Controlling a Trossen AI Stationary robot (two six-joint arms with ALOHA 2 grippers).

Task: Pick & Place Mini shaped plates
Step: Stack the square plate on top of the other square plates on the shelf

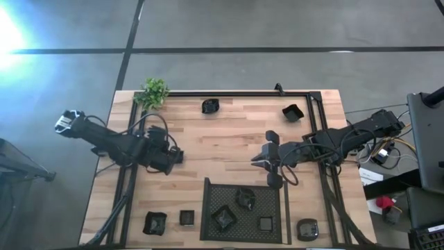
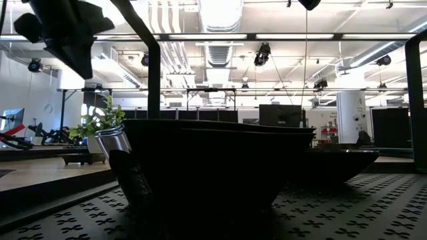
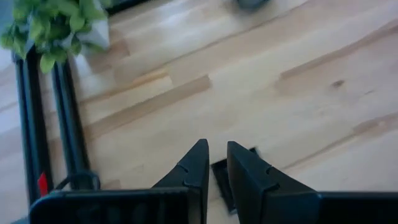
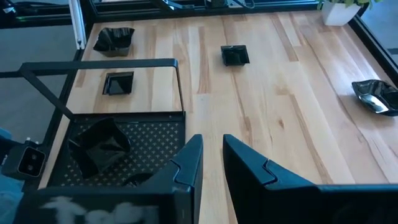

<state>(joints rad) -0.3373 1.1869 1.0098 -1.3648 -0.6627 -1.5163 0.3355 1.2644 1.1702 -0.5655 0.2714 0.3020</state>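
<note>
Right gripper (image 1: 267, 161) hovers at frame centre, just above the black rectangular mesh tray (image 1: 207, 208) — fingers narrowly apart, empty; left gripper (image 1: 175, 157) moves centre-left, likewise narrow.

Two dark jointed arms trailing looped black cables; tapered, notched black fingers (image 4: 186, 163).

No legible text, label, brand, number or sign in any view. Small white patch on the tail end of the left arm (image 1: 67, 122), high view: no characters can be made out. Pale smudge across the dark bar at the base of the right gripper (image 4: 208, 163), right wrist view: too blurred to tell if it is lettering. Small red tag on the black rail (image 3: 42, 184), left wrist view: no markings can be made out.
</note>
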